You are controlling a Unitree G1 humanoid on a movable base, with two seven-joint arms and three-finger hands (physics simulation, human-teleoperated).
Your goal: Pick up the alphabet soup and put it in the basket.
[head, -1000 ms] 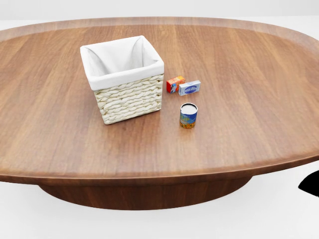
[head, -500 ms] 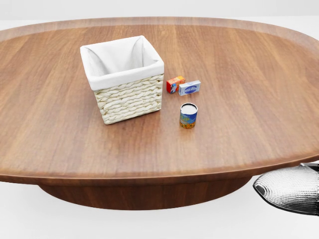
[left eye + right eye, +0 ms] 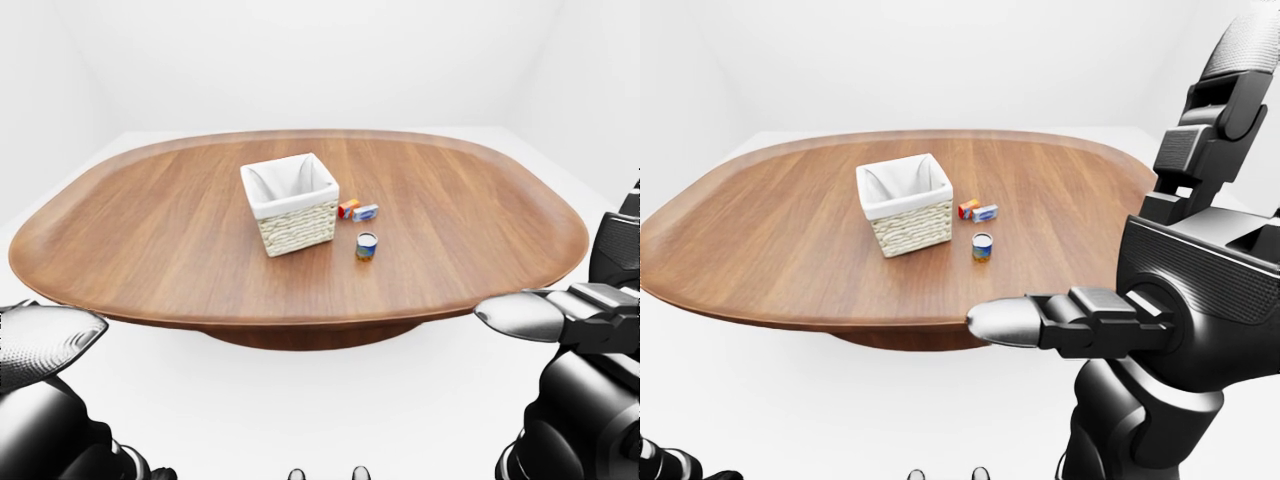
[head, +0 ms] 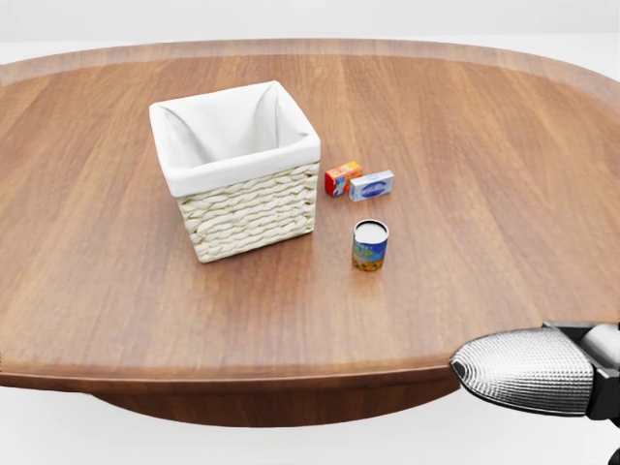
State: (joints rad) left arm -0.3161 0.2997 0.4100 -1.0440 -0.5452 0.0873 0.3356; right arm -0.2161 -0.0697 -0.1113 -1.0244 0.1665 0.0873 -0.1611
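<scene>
The alphabet soup can (image 4: 369,245) stands upright on the oval wooden table (image 4: 504,145), a little below and to the right of the basket. The woven basket (image 4: 247,213) has a white cloth liner and nothing shows inside it. My right hand (image 4: 521,371) reaches in at the lower right of the head view. One silver fingertip is stretched out just off the table's near rim, well short of the can, and it holds nothing. My left hand (image 3: 45,340) shows at the lower left of the left-eye view, below the table's edge, also holding nothing.
A small orange box (image 4: 342,178) and a blue-and-white box (image 4: 372,185) lie side by side just right of the basket, above the can. The table's rounded near rim (image 4: 291,373) runs between my hands and the objects. White floor surrounds the table.
The whole picture has shifted: the camera has moved closer, so the basket and can look larger and lower. My right hand has come further into the head view from the lower right.
</scene>
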